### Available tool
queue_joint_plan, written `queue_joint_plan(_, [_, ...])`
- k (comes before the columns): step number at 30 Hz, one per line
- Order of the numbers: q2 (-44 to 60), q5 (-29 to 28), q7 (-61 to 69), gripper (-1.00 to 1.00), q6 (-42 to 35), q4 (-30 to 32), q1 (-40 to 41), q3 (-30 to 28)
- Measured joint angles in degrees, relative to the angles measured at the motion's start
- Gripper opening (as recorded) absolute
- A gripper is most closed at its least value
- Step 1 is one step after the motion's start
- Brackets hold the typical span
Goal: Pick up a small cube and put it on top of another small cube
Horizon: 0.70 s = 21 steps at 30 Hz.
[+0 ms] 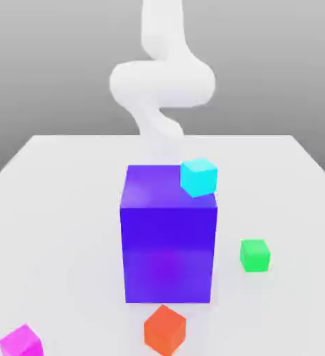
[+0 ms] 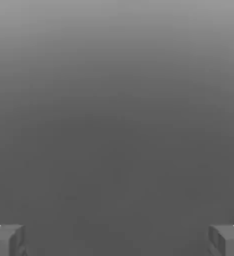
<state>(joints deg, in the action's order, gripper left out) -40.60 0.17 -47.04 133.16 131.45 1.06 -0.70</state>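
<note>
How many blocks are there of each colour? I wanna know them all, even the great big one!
Magenta: 1 small cube
Green: 1 small cube
Orange: 1 small cube
Cyan: 1 small cube
Blue-purple: 1 big block
Total: 5

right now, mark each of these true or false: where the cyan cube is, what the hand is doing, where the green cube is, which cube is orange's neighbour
1. The cyan cube sits beside the green cube on the table. False: it is up at the big blue block.
2. The hand is open. True.
3. The green cube is on the exterior view's left of the block. False: it is on the right.
4. The orange cube is nearer the block than the pink cube is. True.
</note>
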Motion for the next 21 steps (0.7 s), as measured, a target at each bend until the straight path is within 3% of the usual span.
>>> queue_joint_plan(21, [43.99, 3.93, -8.44, 0.00, 11.82, -2.72, 9.07, -7.04])
